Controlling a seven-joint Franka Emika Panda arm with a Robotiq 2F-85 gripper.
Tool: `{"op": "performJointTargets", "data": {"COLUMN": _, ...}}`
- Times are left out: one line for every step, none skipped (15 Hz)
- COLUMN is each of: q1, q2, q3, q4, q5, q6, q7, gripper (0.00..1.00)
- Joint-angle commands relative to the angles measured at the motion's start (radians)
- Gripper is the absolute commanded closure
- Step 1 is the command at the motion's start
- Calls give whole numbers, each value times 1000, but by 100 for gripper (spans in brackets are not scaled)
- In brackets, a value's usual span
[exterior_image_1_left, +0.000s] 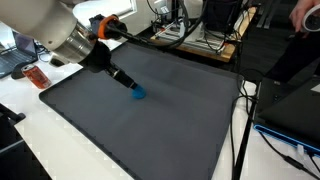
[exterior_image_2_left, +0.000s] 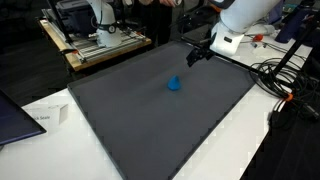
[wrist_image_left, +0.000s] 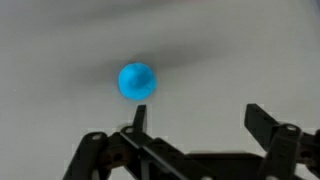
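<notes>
Blue cone: a small bright blue cone (wrist_image_left: 137, 81) sits left of centre in the wrist view, resting alone on the dark grey mat (wrist_image_left: 250, 50); in an exterior view it lies at centre-left of the frame (exterior_image_1_left: 138, 94), in an exterior view near the frame's middle (exterior_image_2_left: 174, 84).
Mat: it covers most of the white desk (exterior_image_1_left: 60, 150), whose bare edge runs along the lower left of that view.
Claw: the claw (wrist_image_left: 196, 125) is released, fingers spread wide with nothing between them; it hangs over the mat, and the cone lies up and to the left of its gap, apart from both fingers.
Step in hand: judged as the approach, before any grasp.
Next move calls for: shifting leftward and forward in the wrist frame until the cone is centred between the fingers, then lowering.
</notes>
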Motion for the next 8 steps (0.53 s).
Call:
{"op": "performJointTargets", "data": {"q1": -51, "q2": 32, "q3": 34, "q4": 59, "q5": 51, "q6": -39, "q7": -42, "gripper": 0}}
{"op": "performJointTargets", "data": {"q1": -62, "q2": 33, "q3": 35, "q4": 58, "q5": 53, "q6": -39, "q7": -46, "gripper": 0}}
{"op": "performJointTargets", "data": {"q1": -71, "q2": 33, "q3": 37, "q4": 57, "q5": 54, "q6": -39, "q7": -53, "gripper": 0}}
{"op": "performJointTargets", "data": {"q1": -82, "q2": 34, "q3": 40, "q4": 55, "q5": 56, "q6": -37, "q7": -63, "gripper": 0}}
{"op": "performJointTargets", "data": {"q1": -94, "q2": 34, "q3": 43, "q4": 53, "q5": 58, "q6": -34, "q7": -73, "gripper": 0}}
{"op": "performJointTargets", "data": {"q1": -104, "q2": 34, "q3": 46, "q4": 50, "q5": 60, "q6": -33, "q7": -83, "gripper": 0}}
{"op": "performJointTargets", "data": {"q1": -119, "q2": 33, "q3": 51, "q4": 45, "q5": 64, "q6": -31, "q7": -98, "gripper": 0}}
{"op": "performJointTargets", "data": {"q1": -134, "q2": 32, "q3": 55, "q4": 41, "q5": 69, "q6": -29, "q7": -112, "gripper": 0}}
